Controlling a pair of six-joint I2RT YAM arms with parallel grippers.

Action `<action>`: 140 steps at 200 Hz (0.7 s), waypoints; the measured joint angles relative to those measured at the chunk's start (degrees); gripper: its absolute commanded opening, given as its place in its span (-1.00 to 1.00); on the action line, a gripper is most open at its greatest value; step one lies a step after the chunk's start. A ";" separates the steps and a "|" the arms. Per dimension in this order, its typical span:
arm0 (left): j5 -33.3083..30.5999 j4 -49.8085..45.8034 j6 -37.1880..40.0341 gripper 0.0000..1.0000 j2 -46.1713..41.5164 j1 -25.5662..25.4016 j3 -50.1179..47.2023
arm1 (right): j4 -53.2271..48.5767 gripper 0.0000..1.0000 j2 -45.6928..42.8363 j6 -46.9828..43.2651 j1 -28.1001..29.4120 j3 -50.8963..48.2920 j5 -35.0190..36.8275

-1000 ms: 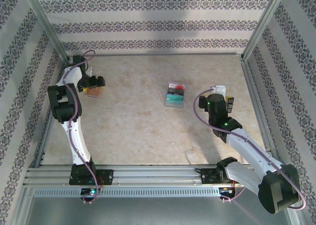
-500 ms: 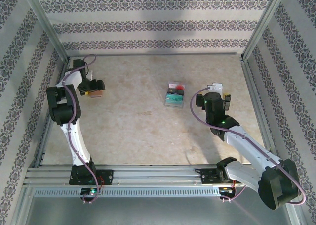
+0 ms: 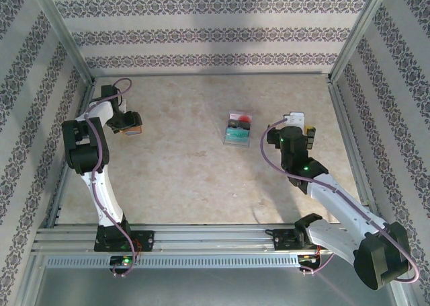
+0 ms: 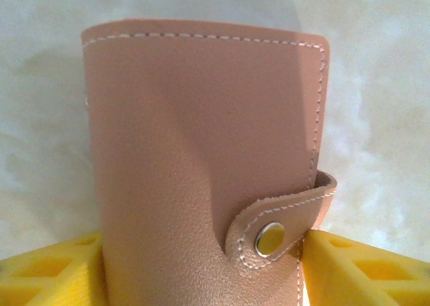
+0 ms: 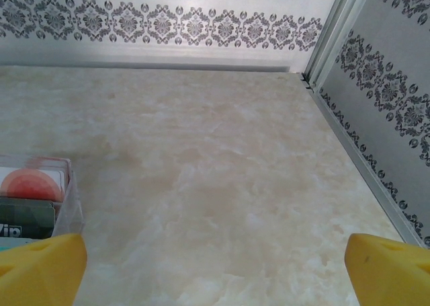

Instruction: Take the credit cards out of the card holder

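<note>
Your left gripper (image 4: 201, 272), shifted slightly since a second ago, clamps the card holder (image 4: 201, 138) at the table's (image 3: 181, 178) far left, a pinkish-brown stitched leather fold snapped closed by its tab (image 4: 279, 218), while your right gripper (image 5: 215, 269) stays spread wide, the credit cards (image 3: 238, 129) stacked mid-table between them.

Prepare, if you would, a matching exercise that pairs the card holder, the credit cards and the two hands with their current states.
Things:
1. card holder
2. credit cards
3. left hand
4. right hand

States:
A. stacked in a clear case
B. open wide, holding nothing
C. brown, with its flap snapped shut
D. yellow fingers at both sides of the card holder

Pairs: 1-C, 2-A, 3-D, 4-B
</note>
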 measured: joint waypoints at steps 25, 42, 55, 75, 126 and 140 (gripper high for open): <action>0.15 0.48 -0.61 0.52 -0.35 -0.50 -0.52 | 0.00 0.97 -0.52 -0.17 0.39 0.00 0.02; 0.17 1.11 -0.90 0.52 -0.92 -0.63 -1.36 | 0.00 0.96 -0.66 -0.28 0.66 0.00 0.04; 0.11 1.62 -1.09 0.52 -1.29 -0.76 -1.97 | 0.00 0.96 -0.72 -0.31 0.72 0.00 0.04; 0.15 1.68 -1.86 0.54 -2.34 -0.90 -3.32 | -0.02 0.97 -0.70 -0.31 0.74 0.00 0.04; 0.17 1.86 -4.37 0.84 -5.92 -0.83 -7.74 | -0.02 0.96 -0.59 -0.31 0.74 0.00 0.04; 0.17 1.86 -5.01 0.73 -6.71 -0.76 -8.28 | -0.02 0.97 -0.42 -0.33 0.74 0.00 0.04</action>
